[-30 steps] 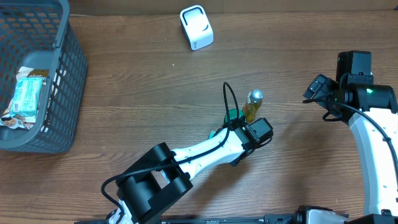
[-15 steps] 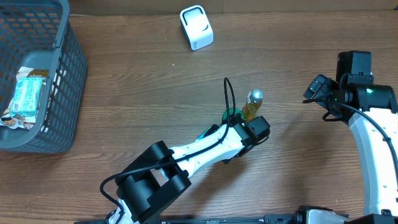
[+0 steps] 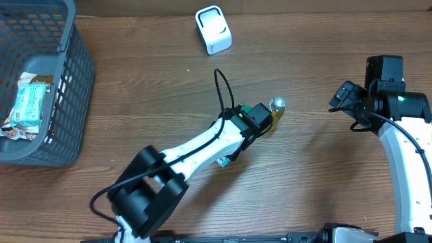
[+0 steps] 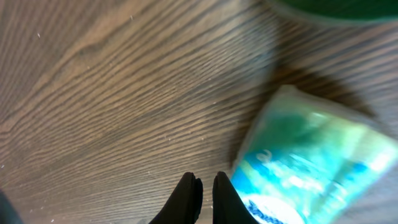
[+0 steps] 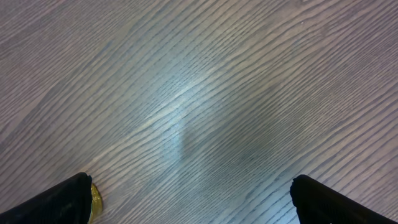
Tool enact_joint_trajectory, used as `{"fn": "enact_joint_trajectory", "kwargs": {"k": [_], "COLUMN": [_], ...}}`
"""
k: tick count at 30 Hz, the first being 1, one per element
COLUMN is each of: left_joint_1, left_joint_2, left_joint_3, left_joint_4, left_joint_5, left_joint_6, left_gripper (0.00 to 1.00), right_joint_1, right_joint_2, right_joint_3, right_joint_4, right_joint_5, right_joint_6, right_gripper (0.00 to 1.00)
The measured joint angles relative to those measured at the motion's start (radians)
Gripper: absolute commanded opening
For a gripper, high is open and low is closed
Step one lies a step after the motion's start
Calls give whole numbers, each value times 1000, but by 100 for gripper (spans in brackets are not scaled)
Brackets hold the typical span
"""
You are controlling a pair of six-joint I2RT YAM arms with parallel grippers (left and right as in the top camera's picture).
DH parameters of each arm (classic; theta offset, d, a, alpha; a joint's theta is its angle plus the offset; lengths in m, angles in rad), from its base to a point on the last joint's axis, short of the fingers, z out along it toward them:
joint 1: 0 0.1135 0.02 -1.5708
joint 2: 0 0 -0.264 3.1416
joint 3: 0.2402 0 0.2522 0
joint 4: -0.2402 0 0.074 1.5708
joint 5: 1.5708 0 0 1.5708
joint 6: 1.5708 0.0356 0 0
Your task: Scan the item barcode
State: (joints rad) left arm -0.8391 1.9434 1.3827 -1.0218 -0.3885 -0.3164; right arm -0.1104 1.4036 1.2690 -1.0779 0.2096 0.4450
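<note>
A small bottle (image 3: 275,111) of yellow liquid with a silver cap stands upright at mid-table. My left gripper (image 3: 263,121) is just left of it, fingers mostly hidden under the wrist. In the left wrist view the left gripper (image 4: 200,190) is shut with nothing between its black fingertips. A blurred teal-and-white packet (image 4: 311,168) lies on the wood just right of them. A teal corner of the packet (image 3: 222,160) peeks out beneath the left arm. The white scanner (image 3: 213,30) stands at the back. My right gripper (image 5: 196,199) hangs open over bare wood.
A grey mesh basket (image 3: 67,81) at the far left holds packaged snacks (image 3: 30,104). A green round object (image 4: 336,5) shows at the top edge of the left wrist view. A yellow sliver (image 5: 95,199) sits by the right gripper's left finger.
The left arm has swung up and to the left, its wrist now beside the bottle's upper part. Its jaws have closed. The right arm has not moved.
</note>
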Motion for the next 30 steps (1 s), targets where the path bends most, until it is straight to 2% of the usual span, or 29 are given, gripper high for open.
{"fn": "enact_joint_trajectory", "kwargs": {"k": [9,15,17,18,20,30], "left_joint_1": [2,38,46,48,50,49], "left_joint_2": [-167,-296,-322,-329,-336,-336], "left_joint_3": [0,-1,-1,-1,-1,-6], "left_joint_4": [28,72,81,82,81,54], "left_joint_5": [53,169,187,192,199,190], "left_joint_6": [29,67,77,83,87,129], "left_gripper": [6,5,13,13,7,4], "right_joint_1": [0,0,0,0,0,0], "right_joint_2": [0,0,0,0,0,0], "right_joint_3": [0,0,0,0,0,0], "right_joint_4": [1,0,0,0,0,0], "right_joint_5": [0,0,0,0,0,0], "right_joint_6": [0,0,0,0,0,0], "right_gripper": [100,100,100,100,100,100]}}
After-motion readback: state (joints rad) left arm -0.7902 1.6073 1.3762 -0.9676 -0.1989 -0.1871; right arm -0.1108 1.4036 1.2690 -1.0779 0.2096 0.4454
